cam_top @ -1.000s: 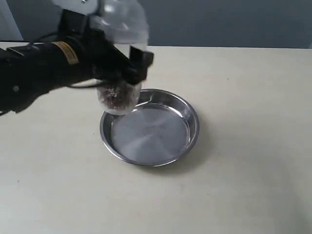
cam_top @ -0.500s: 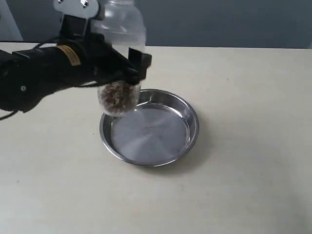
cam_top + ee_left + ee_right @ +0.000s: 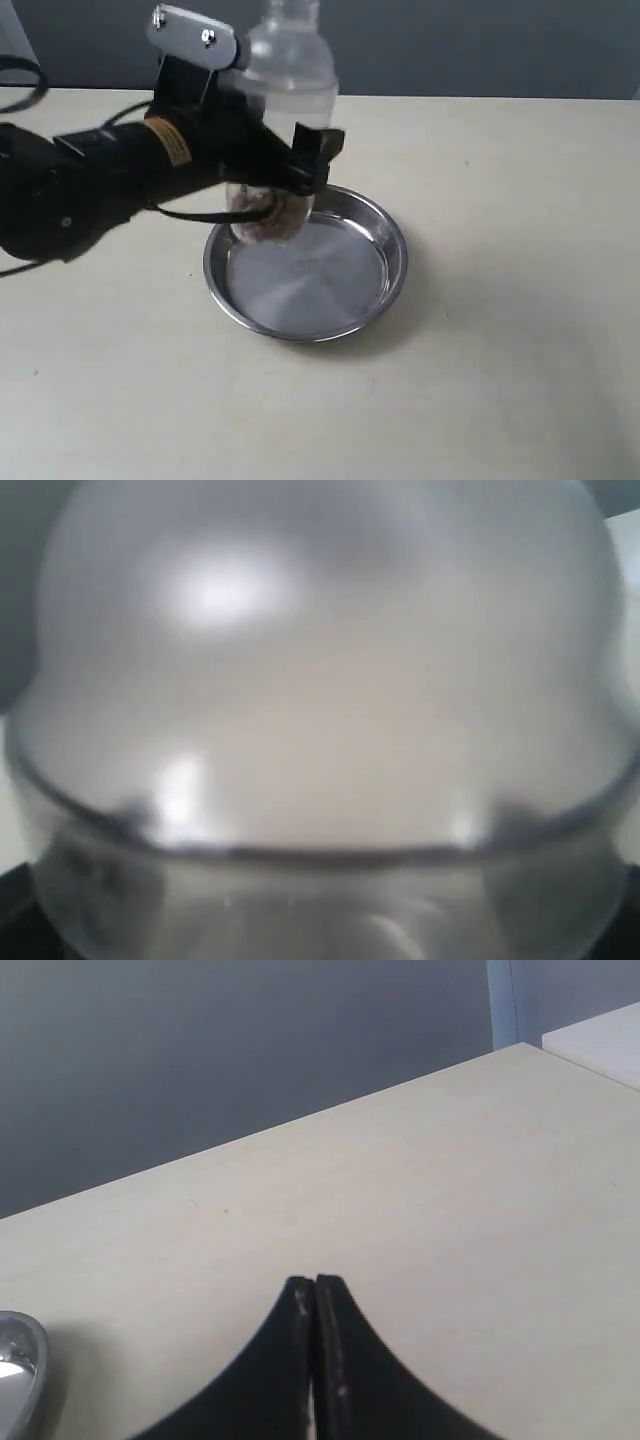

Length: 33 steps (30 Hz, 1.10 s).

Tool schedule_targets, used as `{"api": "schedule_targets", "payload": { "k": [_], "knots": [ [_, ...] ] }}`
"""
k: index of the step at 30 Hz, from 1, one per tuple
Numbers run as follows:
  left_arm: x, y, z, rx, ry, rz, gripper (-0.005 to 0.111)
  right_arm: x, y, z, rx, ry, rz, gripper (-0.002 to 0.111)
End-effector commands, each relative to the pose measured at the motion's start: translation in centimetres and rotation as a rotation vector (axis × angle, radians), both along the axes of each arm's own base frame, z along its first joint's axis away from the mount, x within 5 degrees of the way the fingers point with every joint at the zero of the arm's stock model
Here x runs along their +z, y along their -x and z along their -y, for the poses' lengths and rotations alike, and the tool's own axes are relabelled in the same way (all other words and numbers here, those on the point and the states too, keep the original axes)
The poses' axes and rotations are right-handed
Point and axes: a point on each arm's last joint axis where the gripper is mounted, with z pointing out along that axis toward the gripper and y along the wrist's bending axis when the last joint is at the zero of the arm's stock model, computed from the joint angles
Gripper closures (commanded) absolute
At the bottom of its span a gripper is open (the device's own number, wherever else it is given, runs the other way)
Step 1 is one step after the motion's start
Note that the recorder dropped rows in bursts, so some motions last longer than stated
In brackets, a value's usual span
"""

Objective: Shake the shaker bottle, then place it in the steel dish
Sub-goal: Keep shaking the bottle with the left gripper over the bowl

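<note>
Here the left gripper (image 3: pixel 288 165) is clamped around the middle of the shaker bottle (image 3: pixel 290 75), held upright over the far left edge of the steel dish (image 3: pixel 398 262), cap above the grip. The right gripper (image 3: pixel 315 1295), jaws pressed together on nothing, hangs off beside the dish

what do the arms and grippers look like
The left arm is bulky, rounded and black, with a yellow printed label, a silver screwed bracket on top and thin black cables. The right gripper has black jaws tapering to thin tips.
</note>
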Motion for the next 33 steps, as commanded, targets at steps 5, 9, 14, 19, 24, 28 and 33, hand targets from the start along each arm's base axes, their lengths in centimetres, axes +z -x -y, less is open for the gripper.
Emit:
{"api": "schedule_targets", "payload": {
  "k": [5, 9, 14, 19, 24, 28, 33],
  "knots": [
    [-3.1, -1.3, 0.0, 0.078, 0.027, -0.145, 0.106, 0.0, 0.0, 0.0, 0.0, 0.01, 0.008, 0.109],
    [5.4, 0.3, 0.7, -0.053, 0.098, 0.249, 0.106, 0.0, 0.0, 0.0, 0.0, 0.01, 0.008, 0.109],
    [5.3, 0.2, 0.3, -0.007, 0.102, 0.143, 0.106, 0.0, 0.0, 0.0, 0.0, 0.01, 0.008, 0.109],
    [-0.7, -0.3, 1.0, 0.023, 0.091, -0.072, 0.106, 0.0, 0.0, 0.0, 0.0, 0.01, 0.008, 0.109],
    [8.8, 2.7, 0.9, -0.116, 0.182, 0.37, 0.106, 0.0, 0.0, 0.0, 0.0, 0.01, 0.008, 0.109],
    [-2.2, 0.7, 1.0, -0.015, 0.037, -0.071, 0.106, 0.0, 0.0, 0.0, 0.0, 0.01, 0.008, 0.109],
    [5.2, 2.0, 0.7, -0.067, 0.123, 0.222, 0.106, 0.0, 0.0, 0.0, 0.0, 0.01, 0.008, 0.109]
  ]
}}
